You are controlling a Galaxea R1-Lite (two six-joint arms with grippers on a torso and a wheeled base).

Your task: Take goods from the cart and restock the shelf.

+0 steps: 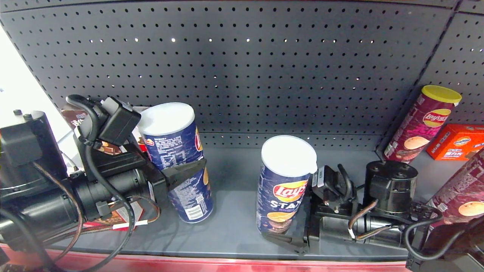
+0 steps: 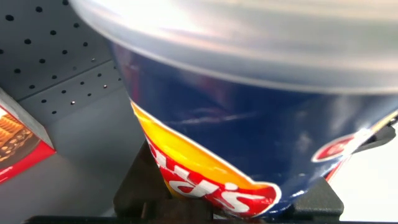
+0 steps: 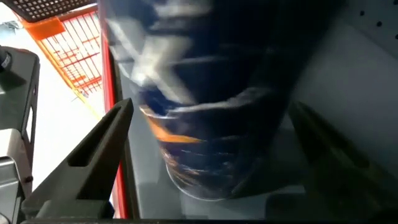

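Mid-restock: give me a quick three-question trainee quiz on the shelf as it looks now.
1. True or false: the left gripper is shut on the left blue can.
2. The maroon can beside the orange box has which lid? A red; B yellow; C white.
3. Fill in: the right gripper, around the right blue can, is ___ (open or shut).
Key: 1 true; 2 B; 3 open.

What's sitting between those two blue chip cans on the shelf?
Nothing. The head view shows only a bare stretch of the grey shelf between the left blue can and the right blue can.
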